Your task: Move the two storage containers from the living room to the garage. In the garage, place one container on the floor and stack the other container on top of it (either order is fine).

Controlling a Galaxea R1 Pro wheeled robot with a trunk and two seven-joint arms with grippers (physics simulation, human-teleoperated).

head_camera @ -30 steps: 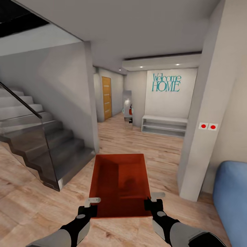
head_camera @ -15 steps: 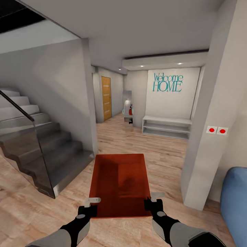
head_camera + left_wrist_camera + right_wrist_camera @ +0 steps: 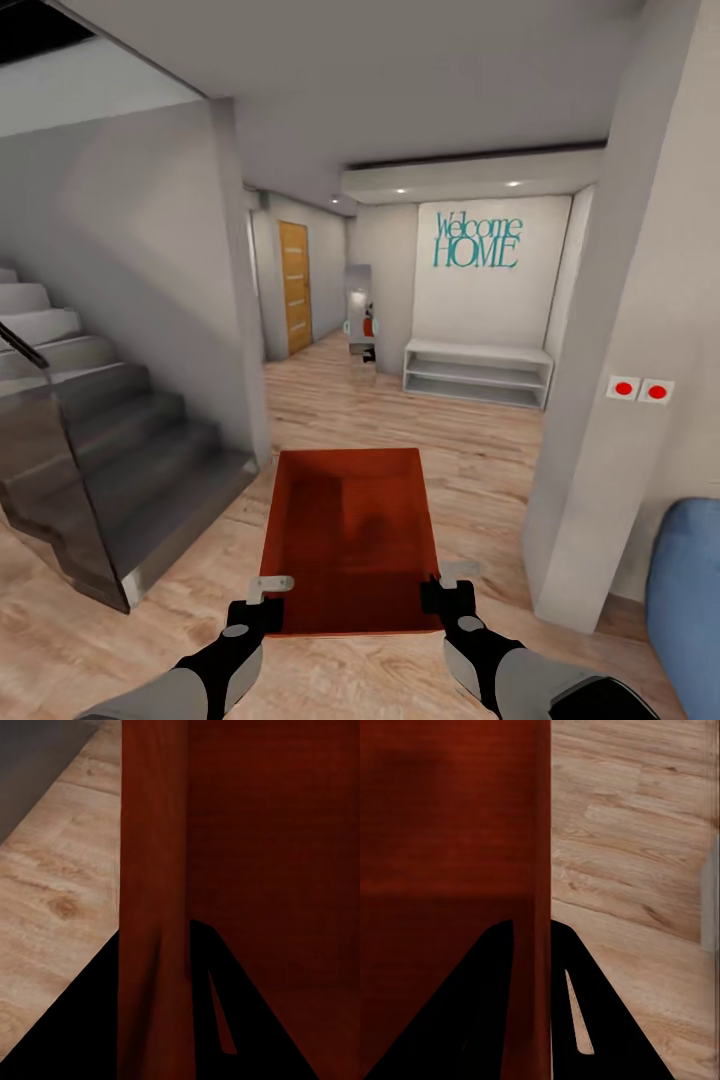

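Gripping orange-red storage container (image 3: 350,535) w/ both end effectors, left (image 3: 268,590) & right (image 3: 446,582), each clamped on side wall; staircase (image 3: 110,450) at 10 o'clock.

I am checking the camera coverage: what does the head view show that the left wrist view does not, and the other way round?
Head view alone: the wooden door, "Welcome HOME" lettering, blue sofa and both grippers, left and right.
Left wrist view alone: its jaws astride one wall of the storage container.
Both: the container, the staircase's edge and the wood plank floor.
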